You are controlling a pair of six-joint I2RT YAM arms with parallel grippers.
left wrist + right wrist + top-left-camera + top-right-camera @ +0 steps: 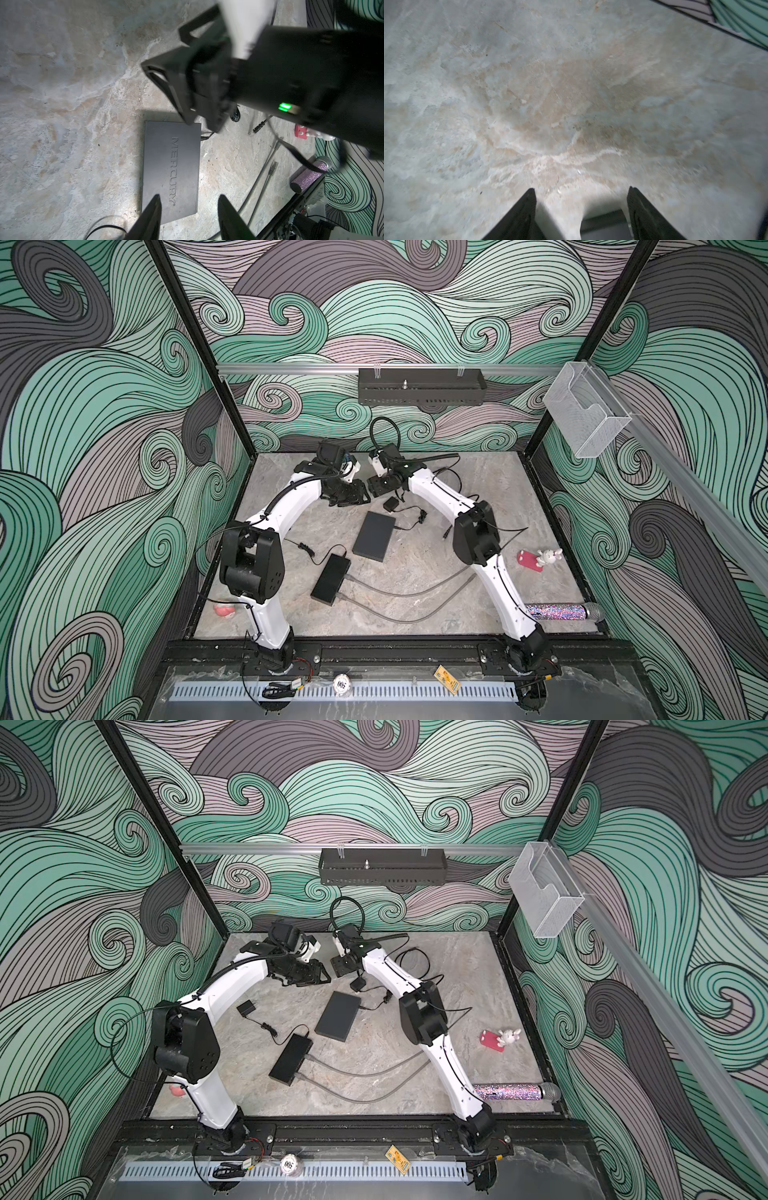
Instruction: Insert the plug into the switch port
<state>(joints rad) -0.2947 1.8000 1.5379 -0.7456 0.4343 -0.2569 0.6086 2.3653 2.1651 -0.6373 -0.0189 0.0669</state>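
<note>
A flat dark grey switch marked MERCURY [374, 536] [170, 170] lies mid-table, a thin black lead entering its right edge. A smaller black switch [330, 579] lies nearer, with two grey cables [399, 593] plugged in. Each cable's loose end carries a plug [277, 145] [272, 166] that lies on the table by the right arm. No port faces any view. My left gripper [365, 494] [189, 196] hovers open and empty over the grey switch's edge. My right gripper [371, 488] [581, 189] faces it closely, open and empty above bare table.
A black power adapter [390, 504] sits just beyond the grey switch, and a black barrel plug [257, 127] lies to its right. Pink stand with white bunny [540, 559] and a glitter microphone [561, 611] lie at the right edge. A pink object [226, 610] is near left.
</note>
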